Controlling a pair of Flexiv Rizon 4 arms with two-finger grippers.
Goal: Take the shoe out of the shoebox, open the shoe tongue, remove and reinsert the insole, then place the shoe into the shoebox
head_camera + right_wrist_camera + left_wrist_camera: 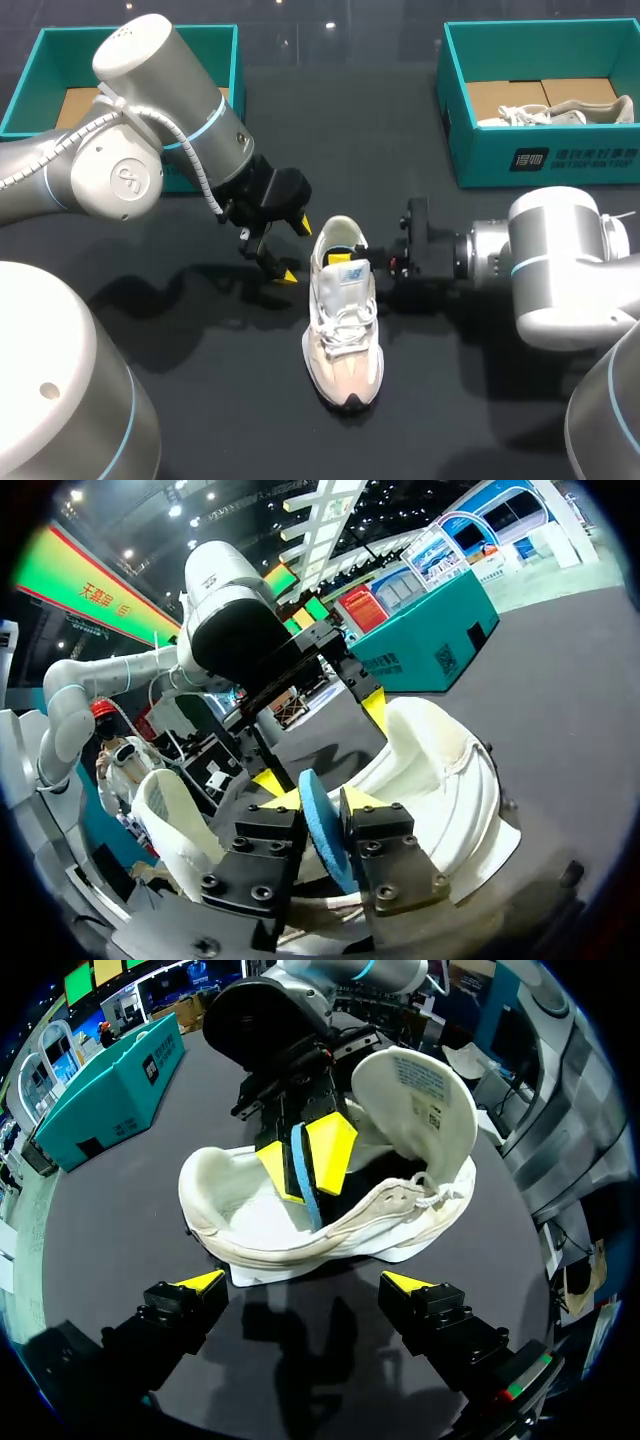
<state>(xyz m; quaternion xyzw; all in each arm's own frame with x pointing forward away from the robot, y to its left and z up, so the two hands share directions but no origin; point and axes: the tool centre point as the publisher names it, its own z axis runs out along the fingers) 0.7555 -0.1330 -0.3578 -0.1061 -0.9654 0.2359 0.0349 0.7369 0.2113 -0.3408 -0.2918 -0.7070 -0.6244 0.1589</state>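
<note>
A white and beige sneaker [343, 340] lies on the dark table, toe toward the near edge, its tongue [415, 1100] folded up and open. My right gripper [360, 258] reaches into the heel opening and is shut on the edge of the blue insole [320, 835], which stands up between its fingers [335, 1150]. My left gripper [295, 250] hangs open just left of the shoe's heel, with nothing in it. In the left wrist view that gripper [305, 1282] sits short of the shoe's side [300, 1245]. From the right wrist, the left gripper [320, 742] shows beyond the shoe.
A teal shoebox [60, 60] stands at the back left behind my left arm. A second teal shoebox [540, 150] at the back right holds another pale shoe [560, 112]. Dark table surface lies bare around the sneaker's toe.
</note>
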